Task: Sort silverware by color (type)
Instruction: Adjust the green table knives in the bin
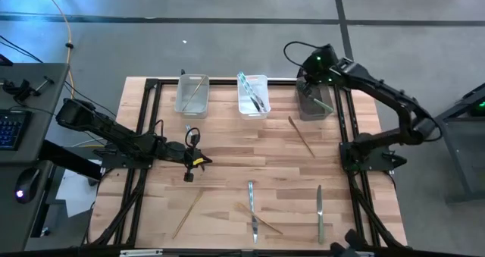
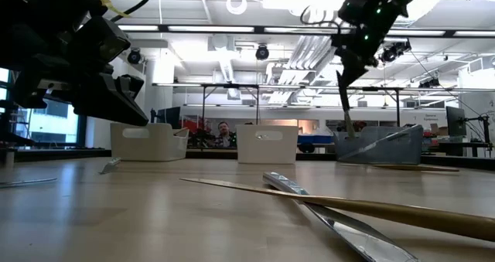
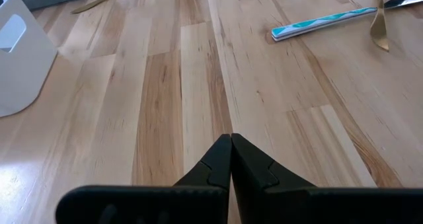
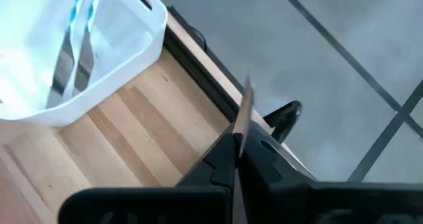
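Silverware lay split between bins and worktop [image 1: 227, 136]. One dark grey-green piece [image 4: 246, 112] was pinched in the right hand [image 4: 236, 145], clenched on its handle, hanging blade-down above the grey bin [image 1: 314, 105] at the far right; low view showed the piece [image 2: 345, 100] dipping toward that bin [image 2: 379, 146]. I judged this a drop in progress: dark pieces go there, hence the vertical hold for a clean fall.

Middle white bin [image 1: 253, 96] held pale teal-silver pieces [image 1: 251, 92]; left white bin [image 1: 192, 94] held a gold-tan piece [image 1: 194, 89].

Loose on the worktop: a gold-tan piece [image 1: 301, 136] just in front of the grey bin, another gold-tan one [image 1: 188, 213] at near left, a teal-silver knife [image 1: 252, 208] crossed by a gold-tan piece [image 1: 264, 219] near the front edge, and a dark knife [image 1: 320, 211] to their right.

Left hand [image 1: 189, 166] was clenched on nothing, fingers [image 3: 231, 164] pressed together, waiting low over the left-centre boards, well apart from any piece.
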`<action>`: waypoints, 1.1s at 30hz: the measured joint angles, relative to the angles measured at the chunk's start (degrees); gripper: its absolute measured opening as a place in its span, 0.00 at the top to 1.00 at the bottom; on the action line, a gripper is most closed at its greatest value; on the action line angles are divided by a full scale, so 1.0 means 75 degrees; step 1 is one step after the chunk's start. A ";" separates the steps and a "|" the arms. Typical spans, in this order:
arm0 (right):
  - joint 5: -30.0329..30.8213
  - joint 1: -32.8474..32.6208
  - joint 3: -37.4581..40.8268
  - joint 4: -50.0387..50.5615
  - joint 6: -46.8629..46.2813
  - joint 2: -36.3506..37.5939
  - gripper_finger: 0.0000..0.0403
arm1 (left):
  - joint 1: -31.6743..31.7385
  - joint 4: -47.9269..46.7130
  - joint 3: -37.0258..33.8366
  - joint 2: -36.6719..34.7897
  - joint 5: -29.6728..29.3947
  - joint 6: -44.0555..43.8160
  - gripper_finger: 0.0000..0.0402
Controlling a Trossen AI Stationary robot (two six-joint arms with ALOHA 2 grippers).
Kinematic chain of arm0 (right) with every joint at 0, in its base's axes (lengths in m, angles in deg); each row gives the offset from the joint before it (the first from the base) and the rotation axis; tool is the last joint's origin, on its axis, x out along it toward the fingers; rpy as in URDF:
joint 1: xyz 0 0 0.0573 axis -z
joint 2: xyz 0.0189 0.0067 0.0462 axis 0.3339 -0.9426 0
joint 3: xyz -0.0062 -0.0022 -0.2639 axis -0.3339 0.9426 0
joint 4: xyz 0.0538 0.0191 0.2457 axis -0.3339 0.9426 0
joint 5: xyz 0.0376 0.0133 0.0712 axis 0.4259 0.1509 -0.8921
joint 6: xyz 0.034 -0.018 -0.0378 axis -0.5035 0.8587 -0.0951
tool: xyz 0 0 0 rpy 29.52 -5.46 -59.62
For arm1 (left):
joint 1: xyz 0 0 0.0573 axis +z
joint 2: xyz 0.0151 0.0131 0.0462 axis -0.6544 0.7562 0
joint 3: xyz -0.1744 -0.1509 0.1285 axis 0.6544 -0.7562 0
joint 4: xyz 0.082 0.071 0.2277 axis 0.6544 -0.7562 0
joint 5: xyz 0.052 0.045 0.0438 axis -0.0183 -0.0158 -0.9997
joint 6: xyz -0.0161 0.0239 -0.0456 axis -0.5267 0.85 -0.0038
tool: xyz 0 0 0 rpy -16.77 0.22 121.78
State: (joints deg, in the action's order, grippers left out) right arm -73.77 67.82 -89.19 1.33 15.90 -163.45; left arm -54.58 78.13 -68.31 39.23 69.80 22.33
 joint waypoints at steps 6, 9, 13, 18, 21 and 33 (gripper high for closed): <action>0.0243 0.0000 -0.0003 0.0598 -0.0010 0.0718 1.00 | -0.0001 -0.0002 0.0000 0.0000 0.0000 0.0014 1.00; 0.0263 0.0003 -0.0003 0.0859 -0.0033 0.0982 1.00 | -0.0001 0.0001 0.0000 0.0000 0.0000 0.0014 1.00; 0.0379 0.0003 -0.0003 0.0938 -0.0034 0.1173 1.00 | -0.0001 0.0015 0.0000 0.0000 0.0000 0.0011 1.00; 0.0379 0.0003 -0.0003 0.0988 -0.0100 0.1119 1.00 | -0.0001 0.0071 0.0000 0.0000 0.0000 0.0057 1.00; 0.0437 0.0003 -0.0003 0.0986 -0.0171 0.0875 1.00 | 0.0000 0.0068 0.0000 -0.0001 0.0000 0.0054 1.00; 0.0577 0.0116 -0.0003 0.0097 -0.0033 -0.0620 1.00 | 0.0000 0.0059 0.0000 0.0000 0.0000 0.0054 1.00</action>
State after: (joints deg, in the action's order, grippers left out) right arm -69.44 68.69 -89.21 2.05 15.65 -168.10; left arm -54.58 78.58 -68.31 39.23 69.80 22.74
